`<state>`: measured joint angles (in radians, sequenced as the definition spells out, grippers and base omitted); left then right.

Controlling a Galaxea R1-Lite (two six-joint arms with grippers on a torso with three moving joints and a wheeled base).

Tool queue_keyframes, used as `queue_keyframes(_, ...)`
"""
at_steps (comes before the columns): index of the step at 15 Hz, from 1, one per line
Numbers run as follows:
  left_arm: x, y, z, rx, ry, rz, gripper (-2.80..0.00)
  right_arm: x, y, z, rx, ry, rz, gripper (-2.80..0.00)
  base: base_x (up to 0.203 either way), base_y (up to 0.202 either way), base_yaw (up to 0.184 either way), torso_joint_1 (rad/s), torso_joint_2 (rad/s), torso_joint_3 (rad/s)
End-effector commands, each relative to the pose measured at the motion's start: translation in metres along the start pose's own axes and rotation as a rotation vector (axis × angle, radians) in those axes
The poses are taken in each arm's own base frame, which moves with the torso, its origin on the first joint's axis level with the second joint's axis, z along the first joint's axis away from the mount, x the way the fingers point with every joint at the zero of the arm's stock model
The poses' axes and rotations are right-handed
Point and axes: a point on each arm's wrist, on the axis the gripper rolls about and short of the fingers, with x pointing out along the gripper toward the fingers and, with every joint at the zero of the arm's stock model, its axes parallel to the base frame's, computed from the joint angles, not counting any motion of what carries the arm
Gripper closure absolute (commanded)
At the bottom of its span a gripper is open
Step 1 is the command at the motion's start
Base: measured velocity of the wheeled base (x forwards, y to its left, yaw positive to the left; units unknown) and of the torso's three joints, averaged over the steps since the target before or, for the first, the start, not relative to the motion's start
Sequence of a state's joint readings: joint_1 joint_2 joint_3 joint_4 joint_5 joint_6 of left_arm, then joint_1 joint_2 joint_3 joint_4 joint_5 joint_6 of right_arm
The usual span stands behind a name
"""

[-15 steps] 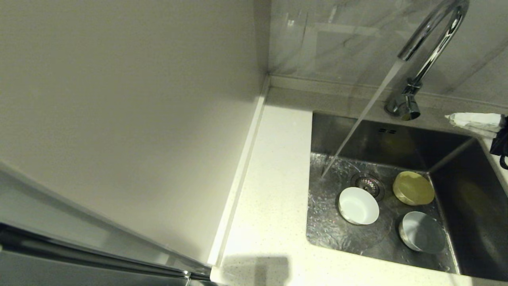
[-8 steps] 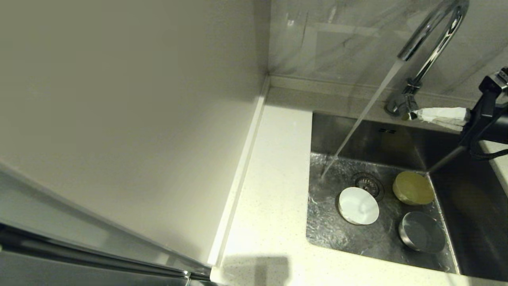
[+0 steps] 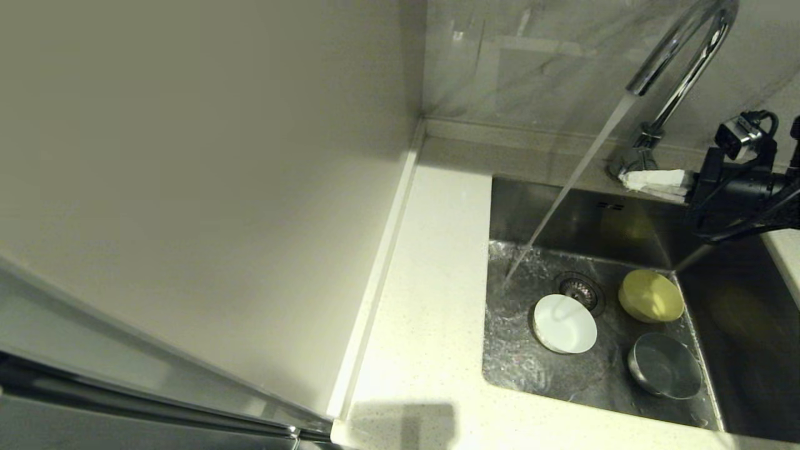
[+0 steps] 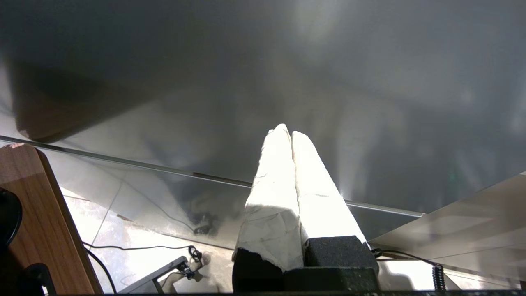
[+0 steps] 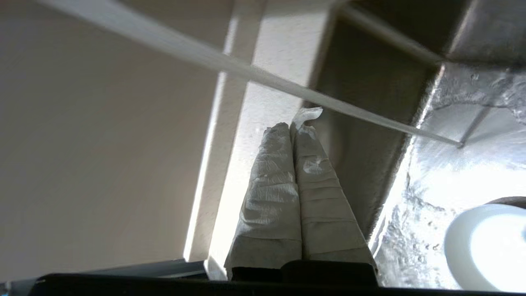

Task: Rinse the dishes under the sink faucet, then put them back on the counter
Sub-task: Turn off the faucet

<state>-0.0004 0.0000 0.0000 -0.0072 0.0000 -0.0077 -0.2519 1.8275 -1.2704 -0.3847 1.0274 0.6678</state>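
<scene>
Three bowls lie in the sink [image 3: 631, 232]: a white one [image 3: 564, 324] by the drain strainer [image 3: 581, 289], a yellow one [image 3: 651, 296] behind it, a pale grey one [image 3: 664, 374] nearest me. Water streams [image 3: 565, 187] from the chrome faucet [image 3: 681, 69] onto the sink floor left of the strainer. My right gripper [image 3: 624, 179], fingers wrapped in white, is shut and empty at the faucet's base, above the sink's back edge. The right wrist view shows that gripper [image 5: 291, 128] with the stream [image 5: 287, 88] beyond it and the white bowl [image 5: 489, 246] below. My left gripper [image 4: 286, 132] is parked, shut and empty.
The speckled counter [image 3: 431, 300] runs along the sink's left and front, with a narrow strip [image 3: 784, 256] on the right. A plain off-white panel [image 3: 187, 187] rises on the left. A marbled wall [image 3: 531, 62] stands behind the faucet.
My right arm has come in from the right edge and moved left along the sink's back to the faucet's base. The bowls have not moved. Water keeps running.
</scene>
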Motion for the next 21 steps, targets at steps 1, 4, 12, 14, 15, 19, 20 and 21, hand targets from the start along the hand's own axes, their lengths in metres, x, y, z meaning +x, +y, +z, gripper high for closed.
queue_keyframes(1,0.0,0.0,-0.001,0.0,0.003,0.0,0.0,0.007,-0.016,-0.002,-0.024,0.016,-0.007,0.0,0.0,0.0,0.0,0.0,0.0,0.0)
queue_keyframes(4,0.0,0.0,-0.001,0.0,0.003,0.0,0.0,0.011,-0.022,0.0,-0.079,0.018,-0.008,0.0,0.0,0.0,0.0,0.0,0.0,0.0)
queue_keyframes(12,0.0,0.0,-0.001,0.0,0.003,0.0,0.0,0.026,-0.033,0.007,-0.262,-0.104,-0.045,0.0,0.0,0.0,0.0,0.0,0.0,0.0)
queue_keyframes(14,0.0,0.0,-0.001,0.0,0.003,0.0,0.0,0.026,-0.034,0.006,-0.261,-0.108,-0.054,0.0,0.0,0.0,0.0,0.0,0.0,0.0)
queue_keyframes(15,0.0,0.0,-0.001,0.0,0.003,0.0,0.0,0.026,-0.035,0.006,-0.262,-0.115,-0.063,0.0,0.0,0.0,0.0,0.0,0.0,0.0)
queue_keyframes(19,0.0,0.0,-0.001,0.0,0.003,0.0,0.0,0.031,-0.046,0.007,-0.335,-0.212,-0.093,0.0,0.0,0.0,0.0,0.0,0.0,0.0)
queue_keyframes(20,0.0,0.0,-0.001,0.0,0.003,0.0,0.0,0.032,-0.049,0.008,-0.358,-0.252,-0.104,0.0,0.0,0.0,0.0,0.0,0.0,0.0)
queue_keyframes(21,0.0,0.0,-0.001,0.0,0.003,0.0,0.0,0.033,-0.052,0.009,-0.379,-0.298,-0.118,0.0,0.0,0.0,0.0,0.0,0.0,0.0)
